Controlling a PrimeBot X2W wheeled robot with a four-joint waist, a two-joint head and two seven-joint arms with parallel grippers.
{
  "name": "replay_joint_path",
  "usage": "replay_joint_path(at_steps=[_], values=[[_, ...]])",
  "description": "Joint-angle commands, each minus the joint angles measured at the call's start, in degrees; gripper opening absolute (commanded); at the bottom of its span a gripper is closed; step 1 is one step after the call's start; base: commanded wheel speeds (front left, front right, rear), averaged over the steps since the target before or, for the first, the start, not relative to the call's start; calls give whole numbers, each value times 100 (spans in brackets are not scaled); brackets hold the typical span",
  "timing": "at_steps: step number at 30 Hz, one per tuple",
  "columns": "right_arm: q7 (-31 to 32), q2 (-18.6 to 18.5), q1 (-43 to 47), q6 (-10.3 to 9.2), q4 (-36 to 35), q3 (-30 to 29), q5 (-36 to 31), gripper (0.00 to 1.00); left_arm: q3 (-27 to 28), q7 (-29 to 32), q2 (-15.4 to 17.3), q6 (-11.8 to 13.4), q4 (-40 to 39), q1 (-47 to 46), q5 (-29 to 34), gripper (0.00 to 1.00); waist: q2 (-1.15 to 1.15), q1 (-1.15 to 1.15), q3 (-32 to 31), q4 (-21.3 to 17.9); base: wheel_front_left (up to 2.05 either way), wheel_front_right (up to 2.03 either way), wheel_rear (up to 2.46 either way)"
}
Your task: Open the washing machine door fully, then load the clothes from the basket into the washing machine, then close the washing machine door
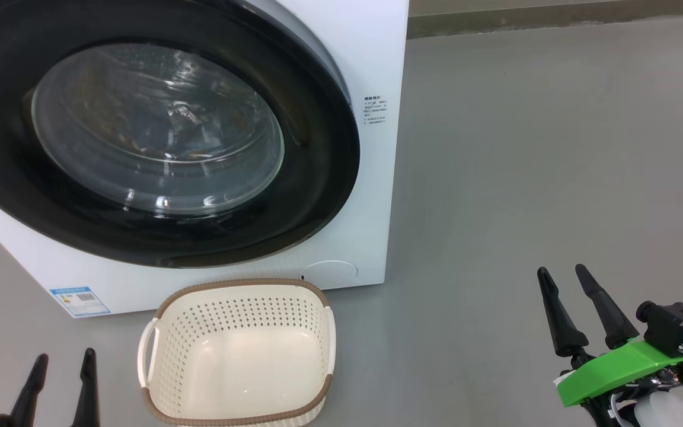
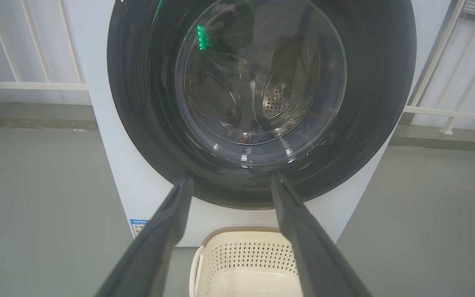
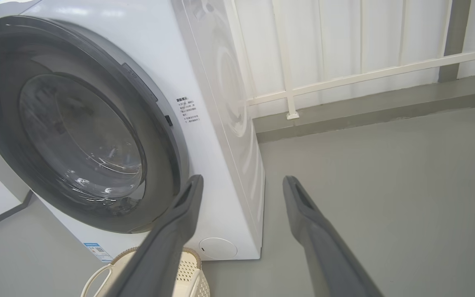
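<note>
The washing machine [image 1: 371, 59] stands at upper left with the washing machine door [image 1: 158, 130] shut flat against its front. Through the glass I make out blurred fabric with orange-brown marks, the clothes [image 1: 140, 145], inside the drum. The basket [image 1: 238, 290] sits on the floor right before the machine, with nothing in it. My left gripper [image 1: 65, 356] is open at lower left, just left of the basket, and points at the door [image 2: 262, 82] over the basket [image 2: 245, 255]. My right gripper [image 1: 562, 270] is open at lower right, well clear of the machine's right corner.
Bare grey floor [image 1: 555, 148] spreads to the right of the machine. A white railing [image 3: 344, 78] and a low grey curb [image 3: 365, 111] run behind it. A blue label sticker [image 1: 79, 300] and a round cover [image 1: 329, 273] sit low on the machine's front.
</note>
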Motion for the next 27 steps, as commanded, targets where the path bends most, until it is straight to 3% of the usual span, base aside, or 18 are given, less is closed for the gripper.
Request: replay_joint_path(at_steps=[1, 11, 12, 19, 27], values=[[-29, -69, 6, -14, -162, 73, -78, 100, 227, -37, 106, 4, -120, -96, 98, 100, 0, 0, 0, 1, 0, 0, 0], [-29, -42, -20, -14, -178, 90, -109, 100, 406, -37, 89, 4, -73, -93, 321, 100, 0, 0, 20, -10, 0, 0, 0], [1, 37, 2, 1, -3, -4, -67, 0, 183, 3, -49, 0, 37, 0, 278, 0, 0, 0, 20, -9, 0, 0, 0], [26, 330, 342, 1, 465, 123, -54, 0, 79, 14, -452, 0, 444, 96, 262, 0, 0, 1, 20, -9, 0, 0, 0], [150, 370, 340, 0, 399, 11, 339, 0, 88, 155, -483, 0, 398, 48, -211, 0, 0, 11, -1, 9, 0, 0, 0]])
